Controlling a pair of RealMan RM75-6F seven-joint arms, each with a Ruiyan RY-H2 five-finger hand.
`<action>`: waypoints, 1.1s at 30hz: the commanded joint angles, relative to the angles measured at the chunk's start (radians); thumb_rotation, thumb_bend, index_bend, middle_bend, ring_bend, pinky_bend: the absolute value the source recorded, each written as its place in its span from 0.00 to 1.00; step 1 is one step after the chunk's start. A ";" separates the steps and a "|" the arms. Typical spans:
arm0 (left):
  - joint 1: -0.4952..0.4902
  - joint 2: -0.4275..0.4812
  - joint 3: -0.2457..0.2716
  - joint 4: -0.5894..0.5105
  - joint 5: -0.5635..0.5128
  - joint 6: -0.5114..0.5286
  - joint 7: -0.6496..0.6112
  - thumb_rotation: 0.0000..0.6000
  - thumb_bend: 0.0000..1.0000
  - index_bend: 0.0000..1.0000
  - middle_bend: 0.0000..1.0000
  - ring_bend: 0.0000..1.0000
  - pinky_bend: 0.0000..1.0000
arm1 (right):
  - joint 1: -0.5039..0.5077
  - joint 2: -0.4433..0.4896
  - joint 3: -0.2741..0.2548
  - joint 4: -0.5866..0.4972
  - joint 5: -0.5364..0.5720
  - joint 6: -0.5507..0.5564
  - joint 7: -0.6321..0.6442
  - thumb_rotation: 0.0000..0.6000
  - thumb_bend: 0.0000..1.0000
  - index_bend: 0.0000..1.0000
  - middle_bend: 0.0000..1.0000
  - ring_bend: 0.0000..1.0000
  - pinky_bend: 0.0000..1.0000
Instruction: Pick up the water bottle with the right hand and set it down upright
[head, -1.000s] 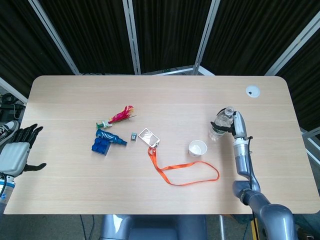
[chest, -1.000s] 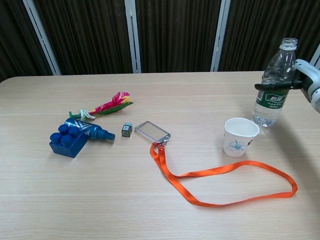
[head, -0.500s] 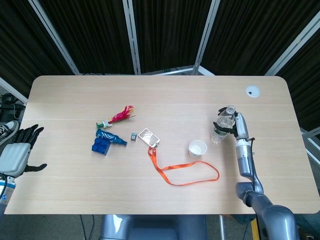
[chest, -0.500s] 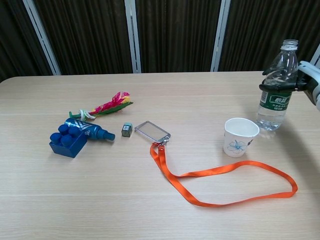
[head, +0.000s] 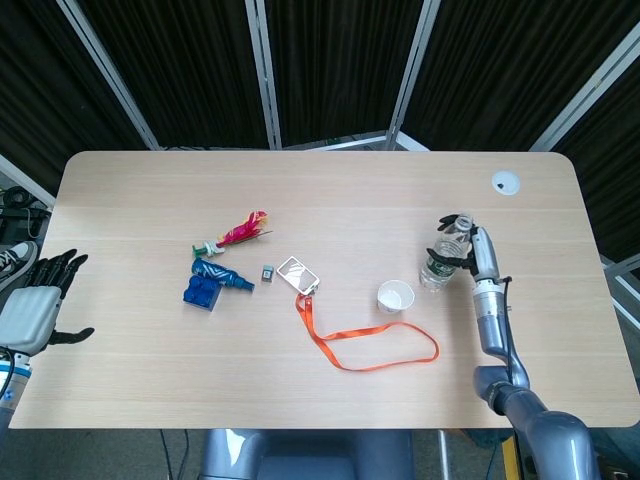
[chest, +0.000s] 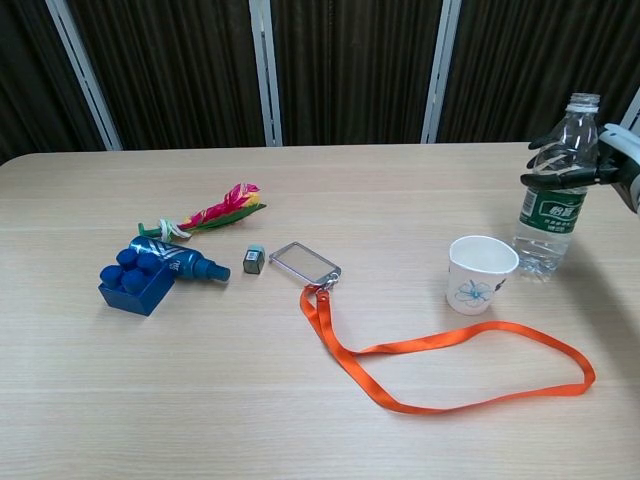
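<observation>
The clear water bottle (chest: 548, 225) with a green label stands upright at the table's right side, its base on the wood, just right of a paper cup. In the head view the water bottle (head: 440, 258) shows from above. My right hand (chest: 612, 165) reaches in from the right edge, and its dark fingers (chest: 550, 178) wrap the bottle above the label. From overhead, the right hand (head: 468, 248) sits against the bottle's right side. My left hand (head: 35, 305) hangs off the table's left edge, holding nothing, fingers apart.
A white paper cup (chest: 480, 272) stands close to the bottle's left. An orange lanyard (chest: 450, 345) loops in front of it, joined to a clear card holder (chest: 304, 262). Further left lie a small cube (chest: 255, 260), a blue brick (chest: 135, 280) and a feathered toy (chest: 215, 213).
The right hand carried the bottle a little right and towards me, straightening it; the bottle now stands vertical on the table. The left hand has not moved.
</observation>
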 joint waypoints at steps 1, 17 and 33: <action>0.000 0.001 0.001 -0.001 0.001 0.000 -0.001 1.00 0.02 0.00 0.00 0.00 0.00 | -0.006 0.003 -0.003 -0.001 -0.002 0.003 0.006 1.00 0.05 0.35 0.39 0.35 0.50; 0.003 0.009 0.008 -0.011 0.020 0.003 -0.008 1.00 0.02 0.00 0.00 0.00 0.00 | -0.060 0.039 -0.047 -0.054 -0.040 0.043 0.045 1.00 0.00 0.27 0.35 0.32 0.45; 0.016 0.029 0.021 -0.034 0.066 0.024 -0.035 1.00 0.02 0.00 0.00 0.00 0.00 | -0.115 0.203 -0.186 -0.217 -0.175 0.079 0.103 1.00 0.00 0.00 0.00 0.00 0.02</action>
